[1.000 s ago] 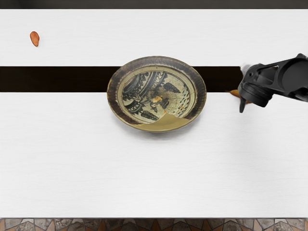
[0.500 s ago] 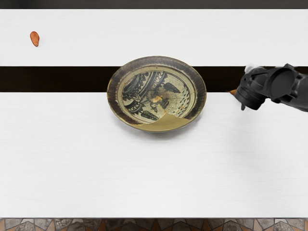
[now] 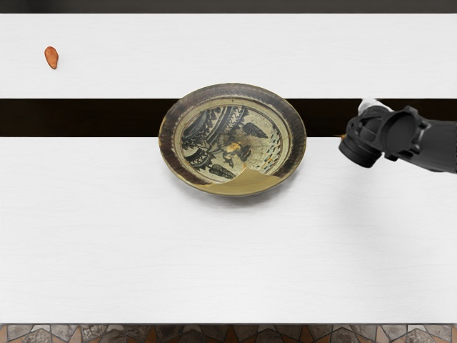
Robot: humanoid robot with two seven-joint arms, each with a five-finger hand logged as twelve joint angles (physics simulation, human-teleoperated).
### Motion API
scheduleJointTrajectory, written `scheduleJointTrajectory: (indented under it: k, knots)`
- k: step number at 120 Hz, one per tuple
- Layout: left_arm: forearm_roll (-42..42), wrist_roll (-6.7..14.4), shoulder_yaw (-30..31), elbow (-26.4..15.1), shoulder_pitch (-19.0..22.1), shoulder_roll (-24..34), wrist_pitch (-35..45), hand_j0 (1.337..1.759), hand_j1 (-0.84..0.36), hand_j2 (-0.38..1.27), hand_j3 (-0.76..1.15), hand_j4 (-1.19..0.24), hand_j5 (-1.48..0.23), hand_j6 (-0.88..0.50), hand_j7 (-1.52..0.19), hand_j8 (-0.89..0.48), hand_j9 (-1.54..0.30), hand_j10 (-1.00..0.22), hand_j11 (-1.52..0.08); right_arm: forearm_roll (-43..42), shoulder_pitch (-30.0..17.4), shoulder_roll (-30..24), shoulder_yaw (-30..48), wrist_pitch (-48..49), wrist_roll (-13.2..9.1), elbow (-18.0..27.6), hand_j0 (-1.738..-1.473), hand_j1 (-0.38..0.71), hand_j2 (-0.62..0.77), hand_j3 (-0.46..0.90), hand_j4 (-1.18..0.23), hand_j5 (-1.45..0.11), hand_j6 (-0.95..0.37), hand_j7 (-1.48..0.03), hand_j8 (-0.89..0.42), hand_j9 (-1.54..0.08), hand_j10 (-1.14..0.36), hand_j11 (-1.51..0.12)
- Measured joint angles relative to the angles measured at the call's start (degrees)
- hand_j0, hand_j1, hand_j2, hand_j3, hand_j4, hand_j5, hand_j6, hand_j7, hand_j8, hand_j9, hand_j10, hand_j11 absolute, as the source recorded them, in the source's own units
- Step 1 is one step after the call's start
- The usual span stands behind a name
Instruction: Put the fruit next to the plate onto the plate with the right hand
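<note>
Right hand (image 3: 367, 140) shifted nearer plate (image 3: 169, 133), covering fruit

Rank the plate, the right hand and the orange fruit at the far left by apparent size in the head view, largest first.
1. Plate, clearly largest.
2. Right hand, possibly nearer the camera, so its true size is unsure.
3. Orange fruit, smallest by far.

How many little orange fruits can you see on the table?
1 in plain view: a small orange fruit at the far left of the table, towards the back. Another may be hidden under the right hand, just right of the plate.
</note>
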Motion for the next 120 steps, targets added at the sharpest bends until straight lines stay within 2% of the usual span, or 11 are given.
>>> scheduleJointTrajectory:
  k: [81,120]
  knots:
    - [0.0,0.0,0.0,-0.1,0.0,0.0,0.0,1.658,0.35,0.00,0.00,0.00,0.00,0.00,0.00,0.00,0.00,0.00,0.00,0.5,-1.3,0.8,0.3,0.6,0.0,-1.3,-1.658,-0.02,-0.05,0.00,-0.27,-0.35,-0.28,-0.35,-0.27,-0.35,-0.27,-0.35]
    - [0.0,0.0,0.0,-0.1,0.0,0.0,0.0,1.658,0.35,0.00,0.00,0.00,0.00,0.00,0.00,0.00,0.00,0.00,0.00,1.6,-1.5,0.7,0.5,1.5,0.0,-1.9,-1.658,0.00,-0.06,0.00,-0.29,-0.38,-0.30,-0.38,-0.29,-0.38,-0.29,-0.38]
